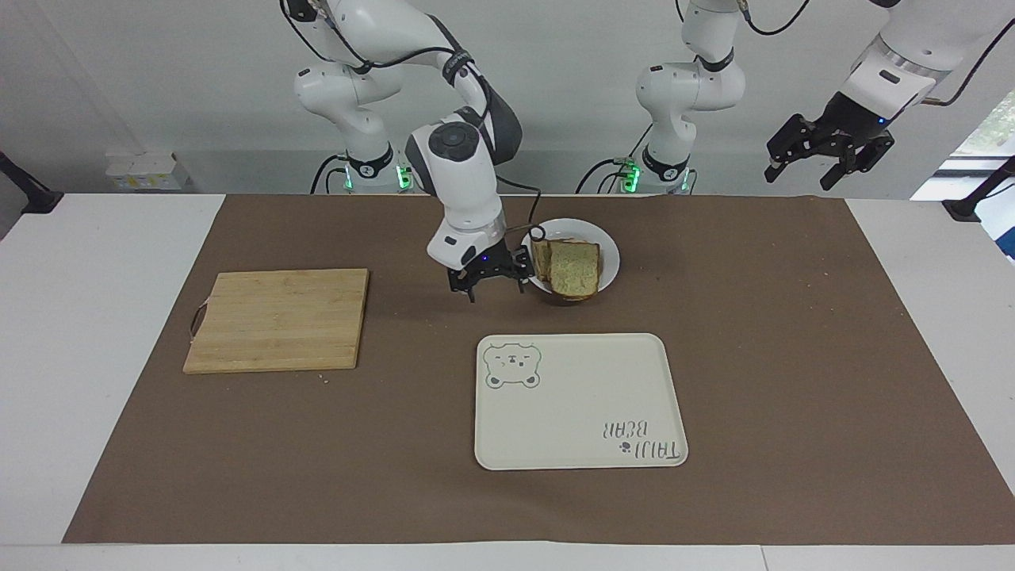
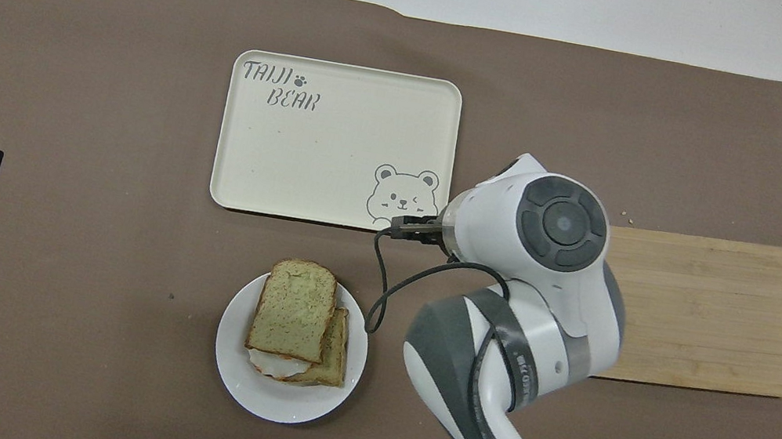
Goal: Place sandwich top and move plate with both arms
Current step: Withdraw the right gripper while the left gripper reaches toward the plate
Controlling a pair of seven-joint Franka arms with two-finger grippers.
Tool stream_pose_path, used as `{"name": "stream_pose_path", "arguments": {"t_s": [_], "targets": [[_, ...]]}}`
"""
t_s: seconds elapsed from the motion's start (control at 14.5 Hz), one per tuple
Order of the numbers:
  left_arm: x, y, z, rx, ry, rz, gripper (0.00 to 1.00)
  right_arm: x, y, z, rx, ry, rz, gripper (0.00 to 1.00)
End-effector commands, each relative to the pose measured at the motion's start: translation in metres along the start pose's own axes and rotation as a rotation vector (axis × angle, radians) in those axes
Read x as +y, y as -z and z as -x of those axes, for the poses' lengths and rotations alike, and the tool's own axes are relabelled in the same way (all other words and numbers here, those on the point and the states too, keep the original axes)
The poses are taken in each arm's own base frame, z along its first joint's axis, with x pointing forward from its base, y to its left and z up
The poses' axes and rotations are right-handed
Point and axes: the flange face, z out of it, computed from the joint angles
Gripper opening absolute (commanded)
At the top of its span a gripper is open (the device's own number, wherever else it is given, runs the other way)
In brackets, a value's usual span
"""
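A pale, speckled slice of bread with a brown crust, the sandwich top [image 2: 293, 308], lies skewed on a toasted slice with fried egg [image 2: 331, 349] on the small round glossy white plate [image 2: 237, 377], which sits on the brown-covered bench [image 1: 793, 357] close to the robots, nearer to them than the cream rectangular bear tray [image 1: 579, 400]. The right claw [image 1: 492, 279] hovers well above the bench just beside the plate, toward the bamboo cutting board [image 1: 277, 317], its fingers spread and holding nothing. The left claw [image 1: 825, 151] hangs high over the left arm's end of the bench, fingers also apart and empty. With the top placed, the two-armed plate move appears to remain. The risks: the offset slice could slide off if the plate tilts, and uneven lifting by the two claws on the glossy rim could let it slip.
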Motion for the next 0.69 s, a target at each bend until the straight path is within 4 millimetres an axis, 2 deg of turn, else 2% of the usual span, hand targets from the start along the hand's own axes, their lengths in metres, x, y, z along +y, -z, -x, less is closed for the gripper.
{"name": "stream_pose_path", "arguments": {"t_s": [0.0, 0.21, 0.28, 0.62], "targets": [[0.003, -0.037, 0.024, 0.022, 0.005, 0.083, 1.00, 0.027, 0.020, -0.008, 0.029, -0.009, 0.019, 1.00], [0.006, -0.080, 0.029, 0.020, 0.016, 0.191, 1.00, 0.046, 0.042, -0.020, 0.028, -0.007, 0.082, 1.00], [0.004, -0.096, 0.031, 0.028, 0.007, 0.224, 0.96, 0.049, 0.047, -0.020, 0.029, 0.001, 0.108, 1.00], [-0.002, -0.165, 0.044, 0.031, -0.017, 0.387, 0.96, 0.082, 0.103, -0.021, 0.104, -0.054, 0.109, 1.00]]}}
